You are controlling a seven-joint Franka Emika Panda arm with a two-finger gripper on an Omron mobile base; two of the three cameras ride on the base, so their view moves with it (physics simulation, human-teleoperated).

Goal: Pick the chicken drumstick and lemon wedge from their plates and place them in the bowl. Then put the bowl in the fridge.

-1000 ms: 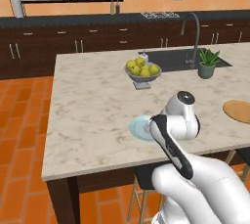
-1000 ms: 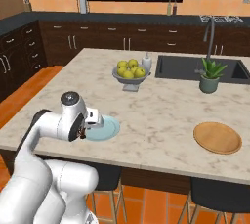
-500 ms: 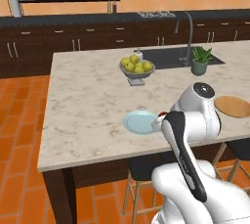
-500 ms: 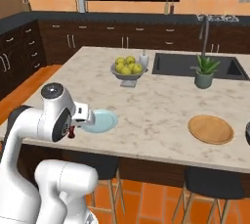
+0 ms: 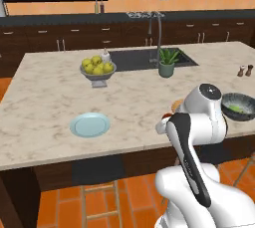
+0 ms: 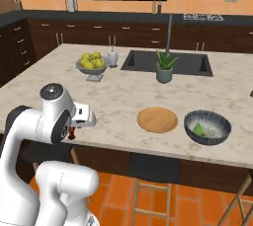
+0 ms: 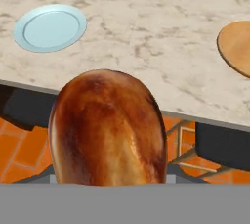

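Note:
The reddish-brown chicken drumstick (image 7: pixel 107 130) sits large in the hand view, held over the island's front edge. My gripper (image 6: pixel 74 130) is shut on it, just in front of the counter; its fingertips are hidden behind the meat. The pale blue plate (image 5: pixel 90 124) lies bare at the left. Beside my arm lies the tan wooden plate (image 6: pixel 157 119), also bare. The dark grey bowl (image 6: pixel 207 126) stands to the right of it with the green lemon wedge (image 6: pixel 199 130) inside. The fridge is out of view.
A footed fruit bowl (image 5: pixel 98 67) with yellow-green fruits, a potted plant (image 5: pixel 168 62) and the sink (image 5: pixel 144 57) with its faucet lie farther back on the island. Two shakers (image 5: pixel 241 70) stand at the far right. Stools (image 6: pixel 148 195) stand under the counter edge.
The base has driven right, so the whole scene slid left and the bowl came into view. My arm has stayed drawn back at the counter's front edge with the drumstick.

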